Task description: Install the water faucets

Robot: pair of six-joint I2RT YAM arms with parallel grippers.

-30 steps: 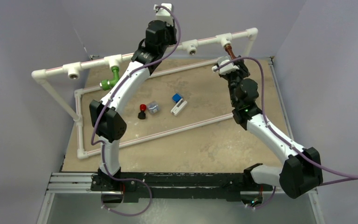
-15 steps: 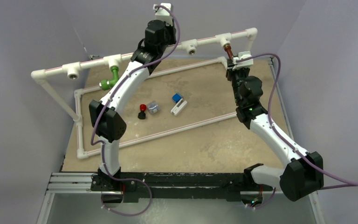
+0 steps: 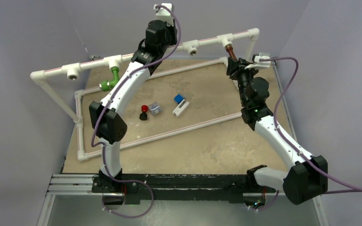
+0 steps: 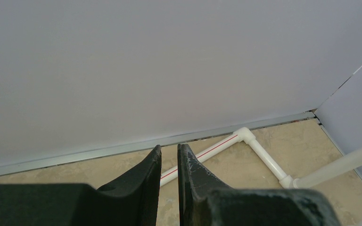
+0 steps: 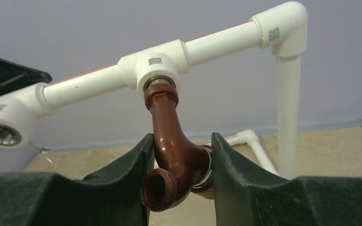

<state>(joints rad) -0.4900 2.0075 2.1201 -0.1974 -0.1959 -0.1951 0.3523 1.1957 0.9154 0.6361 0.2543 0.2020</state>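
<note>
The right gripper (image 5: 181,139) is clenched on the reddish-brown faucet (image 5: 167,122), whose upper end sits in the white tee fitting (image 5: 158,63). I would turn it about the socket axis, without side pull. The left gripper (image 4: 169,147) is closed on nothing, and the green faucet (image 3: 109,81) hangs from its own tee.

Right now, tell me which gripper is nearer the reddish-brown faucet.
Right. The right gripper clamps the reddish-brown faucet hanging from its white tee. The left gripper hovers well to the faucet's left, holding nothing.
</note>
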